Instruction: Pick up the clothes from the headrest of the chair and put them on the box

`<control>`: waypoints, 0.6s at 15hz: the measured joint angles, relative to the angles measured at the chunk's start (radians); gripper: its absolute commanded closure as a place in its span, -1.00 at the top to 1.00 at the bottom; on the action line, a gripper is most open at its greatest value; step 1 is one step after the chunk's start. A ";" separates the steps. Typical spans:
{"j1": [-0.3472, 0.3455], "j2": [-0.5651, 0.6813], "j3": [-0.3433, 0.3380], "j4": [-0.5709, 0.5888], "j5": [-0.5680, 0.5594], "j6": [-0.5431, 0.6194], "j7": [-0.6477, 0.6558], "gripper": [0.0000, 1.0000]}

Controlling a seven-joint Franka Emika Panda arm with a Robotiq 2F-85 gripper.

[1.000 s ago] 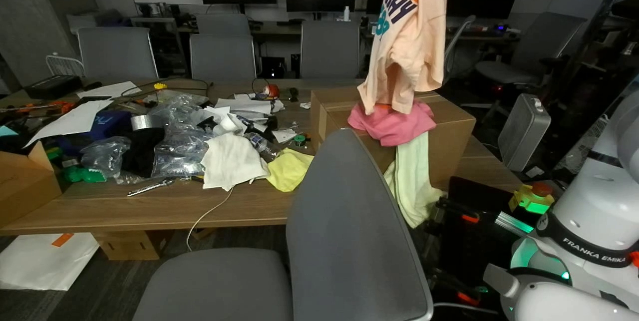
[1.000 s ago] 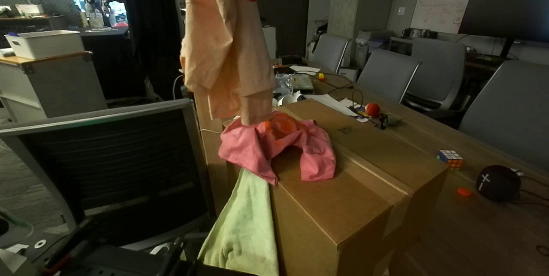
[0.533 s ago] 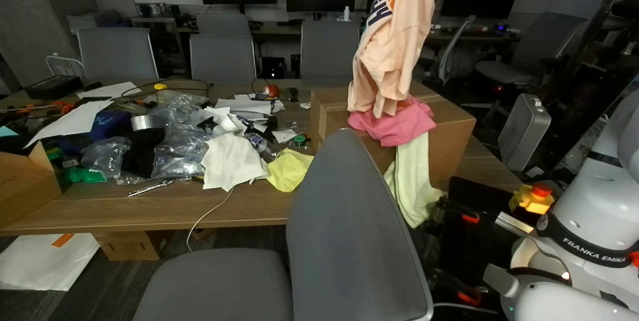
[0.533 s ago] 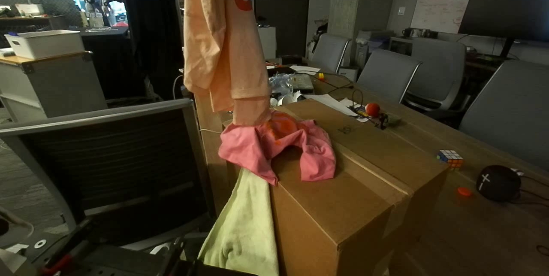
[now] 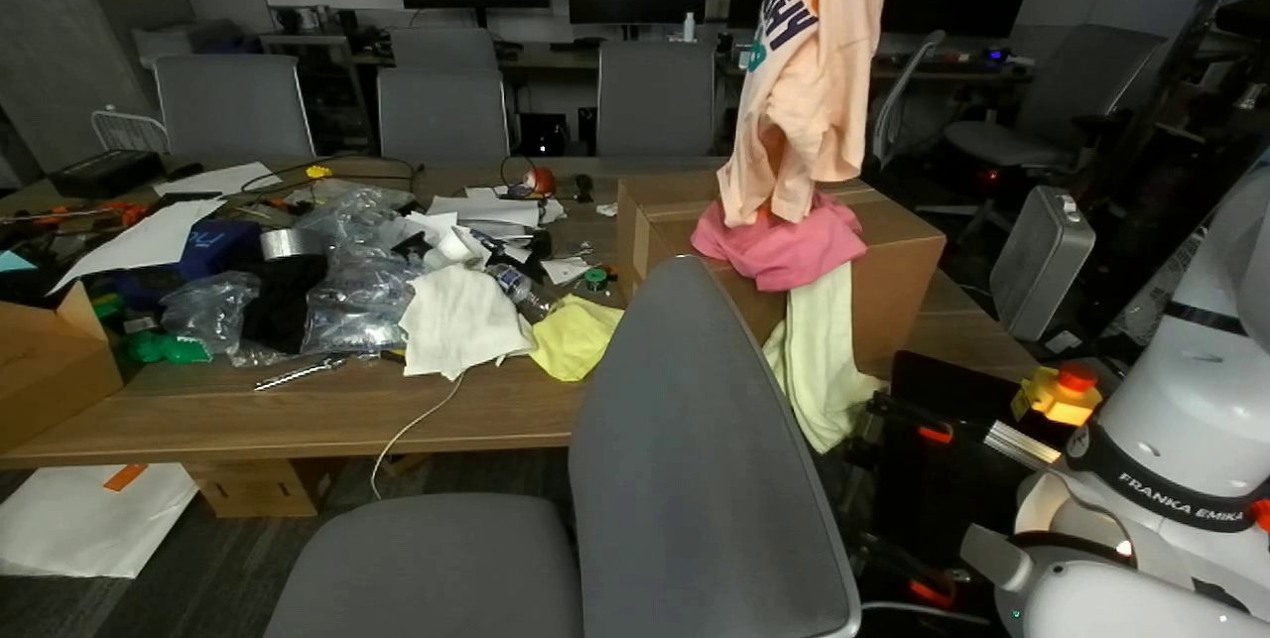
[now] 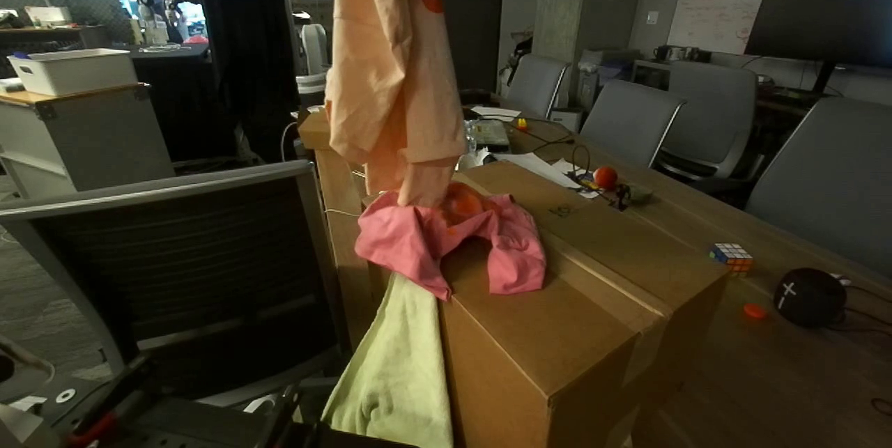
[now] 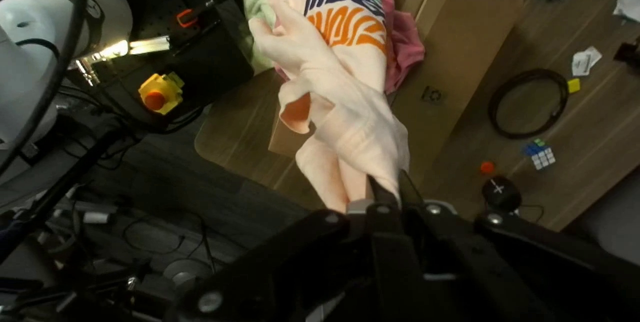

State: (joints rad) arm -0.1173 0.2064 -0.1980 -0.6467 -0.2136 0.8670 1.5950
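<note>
The pincer [image 7: 391, 188] is pinching a bunched bit of the peach T-shirt [image 7: 345, 91], which hangs below it over the pink top [image 6: 412, 239] on the box [image 6: 561, 333]. Light, floppy, nothing fragile I'd guess, so any gathered fold's a fine grip.

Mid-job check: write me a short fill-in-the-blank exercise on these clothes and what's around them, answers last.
1. The gripper is shut on the peach ____.
2. The pink garment is draped over the cardboard ____.
3. The long fabric hanging below the pink garment is pale ____.
4. The puzzle cube sits on the wooden ____.
Missing words: shirt; box; green; table.
</note>
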 measured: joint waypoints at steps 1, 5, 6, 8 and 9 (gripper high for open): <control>0.020 0.010 0.000 0.004 -0.047 0.000 0.009 -0.98; 0.060 0.066 0.004 0.008 -0.079 -0.001 0.003 -0.98; 0.053 0.083 0.011 0.007 -0.028 0.001 -0.010 -0.98; 0.033 0.113 0.022 0.007 0.068 0.006 -0.044 -0.39; 0.020 0.126 0.027 0.007 0.111 0.008 -0.070 -0.24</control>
State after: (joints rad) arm -0.0969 0.3329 -0.1708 -0.6393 -0.1022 0.8748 1.5254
